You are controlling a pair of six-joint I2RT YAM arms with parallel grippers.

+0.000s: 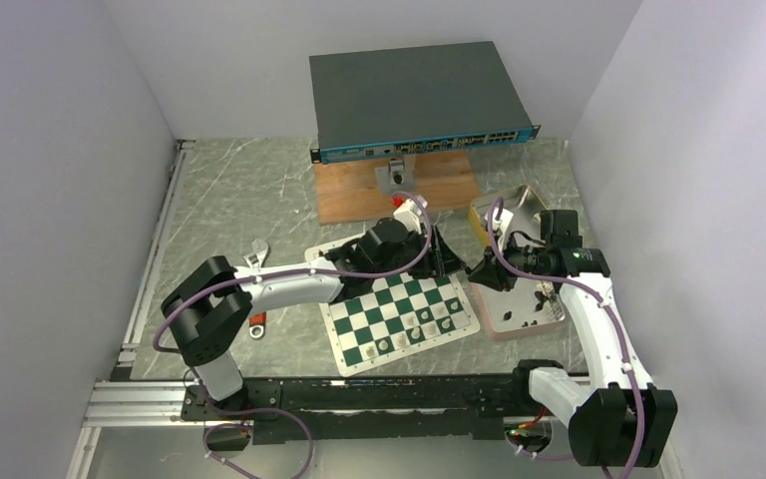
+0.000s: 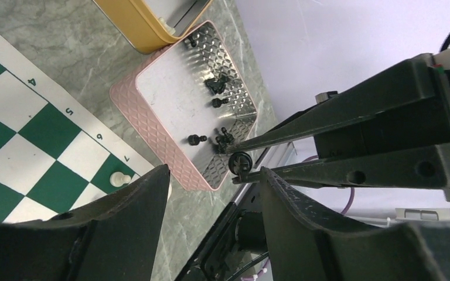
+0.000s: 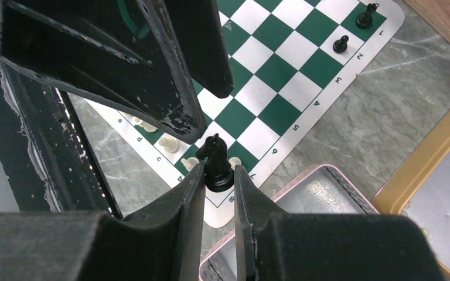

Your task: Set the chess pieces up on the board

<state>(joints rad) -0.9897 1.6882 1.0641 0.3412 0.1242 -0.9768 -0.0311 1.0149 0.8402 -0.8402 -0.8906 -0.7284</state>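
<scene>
My right gripper (image 3: 218, 170) is shut on a black knight (image 3: 215, 159) and holds it above the right edge of the green and white board (image 3: 281, 76). In the left wrist view the same knight (image 2: 241, 161) shows between the right gripper's fingertips. My left gripper (image 2: 214, 172) is open and empty, its fingers just beside the held knight. Two black pieces (image 3: 341, 44) stand on the board's far edge. Several black pieces (image 2: 218, 84) lie in the pink tray (image 2: 152, 105). In the top view both grippers meet at the board's right edge (image 1: 464, 267).
White pieces (image 1: 419, 324) stand on the board's near rows. A yellow tin (image 2: 135, 23) sits behind the pink tray. A network switch (image 1: 414, 95) rests on a wooden block (image 1: 359, 195) at the back. A wrench (image 1: 256, 257) lies left of the board.
</scene>
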